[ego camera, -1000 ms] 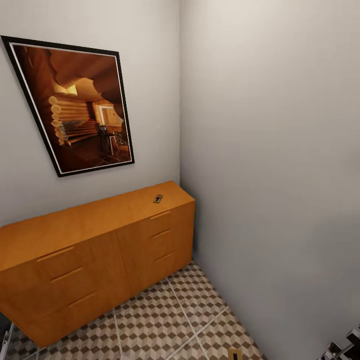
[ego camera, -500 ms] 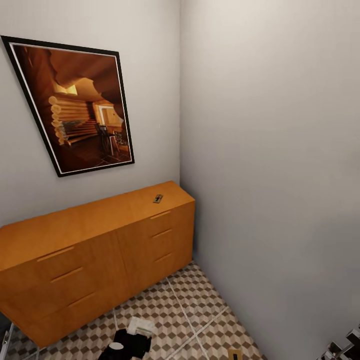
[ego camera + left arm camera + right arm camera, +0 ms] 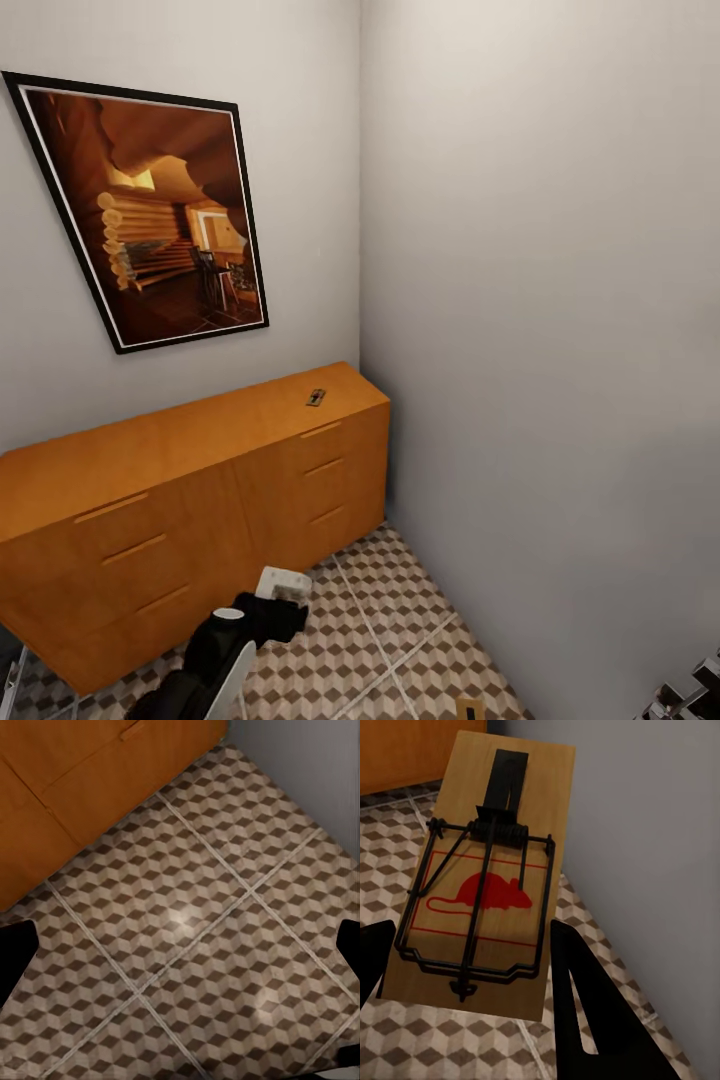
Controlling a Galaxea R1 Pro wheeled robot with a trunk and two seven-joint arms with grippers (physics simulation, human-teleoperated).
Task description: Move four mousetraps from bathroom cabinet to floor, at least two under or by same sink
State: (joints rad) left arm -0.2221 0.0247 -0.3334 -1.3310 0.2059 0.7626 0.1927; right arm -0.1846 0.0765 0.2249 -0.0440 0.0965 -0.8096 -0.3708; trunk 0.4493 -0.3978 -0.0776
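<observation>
One mousetrap (image 3: 316, 397) lies on the right end of the orange-brown cabinet (image 3: 180, 500). Another mousetrap (image 3: 495, 832), wooden with a red mouse print and black wire, sits between the fingers of my right gripper (image 3: 472, 926), which is shut on it above the cube-patterned bathroom floor (image 3: 405, 1035). In the head view this trap (image 3: 468, 708) peeks in at the lower edge. My left gripper (image 3: 280, 590) is raised in front of the cabinet's drawers. It stands open over bare floor (image 3: 225, 870), with the cabinet (image 3: 75, 780) just beyond. The bathroom sink is out of view.
A framed picture (image 3: 150, 210) hangs above the cabinet. The grey side wall (image 3: 550, 350) meets the cabinet's right end and closes off a narrow strip of tiled floor (image 3: 400, 620). Part of my left arm (image 3: 700, 690) shows at the lower edge.
My left arm has come up into the head view from below and moved toward the cabinet front. The camera, the cabinet and the trap on top have stayed put.
</observation>
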